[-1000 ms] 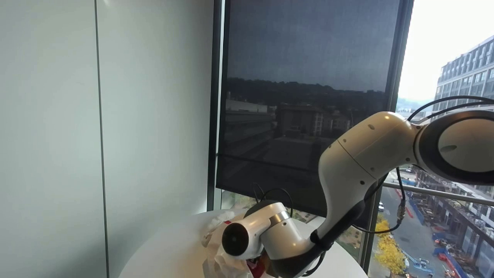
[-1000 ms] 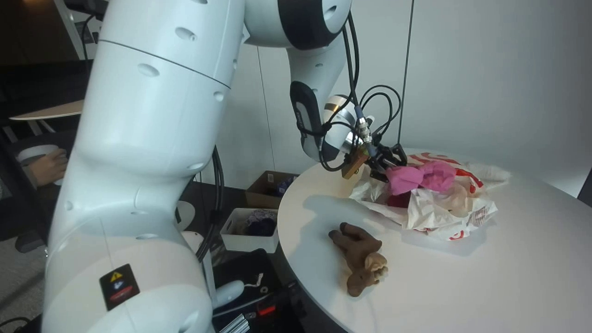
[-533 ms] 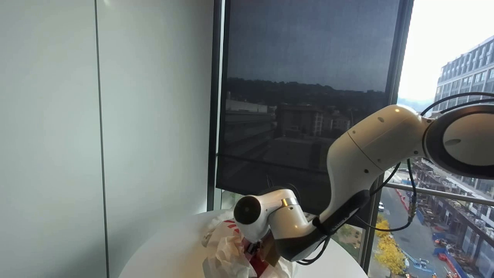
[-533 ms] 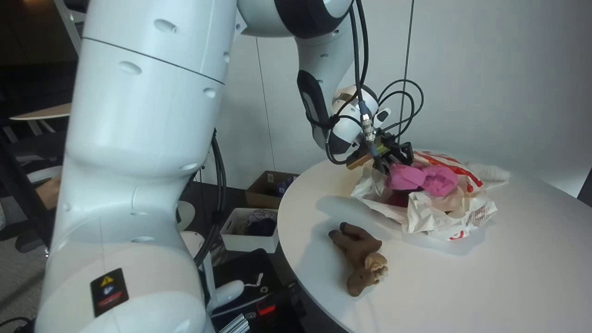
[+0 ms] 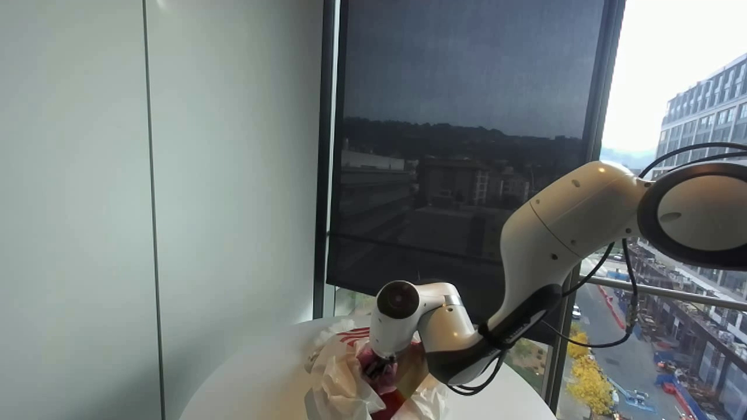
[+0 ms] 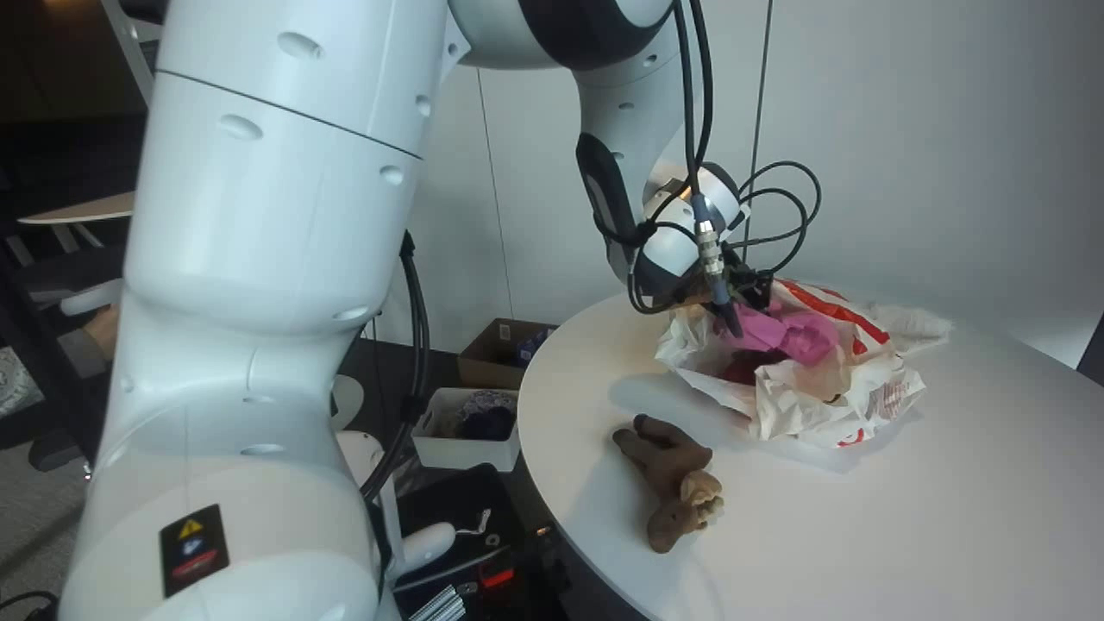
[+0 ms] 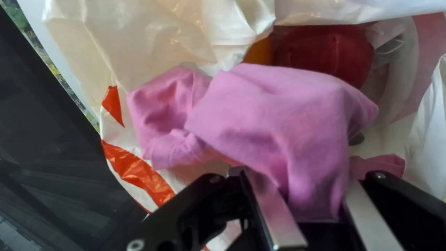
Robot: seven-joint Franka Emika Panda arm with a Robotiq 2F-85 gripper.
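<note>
There is one pink cloth (image 7: 275, 115), one plastic bag (image 6: 862, 397), one toy animal (image 6: 668, 470), one white surface (image 6: 862, 535), one cardboard box (image 6: 483, 366), one bin (image 6: 466, 453).

Cloth (image 7: 278, 111): plain pink. Plastic bag (image 7: 139, 38): white with red-striped print. Rounded item (image 7: 324, 52) in bag: dark red. Toy animal (image 6: 673, 466): brown, antlers (image 6: 700, 490) tan. Gripper (image 7: 296, 176): black, finger pads (image 7: 273, 209) silver. Robot arm (image 6: 276, 216): white/black. Tabletop (image 6: 862, 535): plain white. Window shade (image 5: 467, 70): charcoal. Wall (image 5: 233, 151): pale grey.

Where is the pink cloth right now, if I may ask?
In the wrist view, the pink cloth is near the centre, pinched in the gripper, just below the red object in the white bag.
</note>
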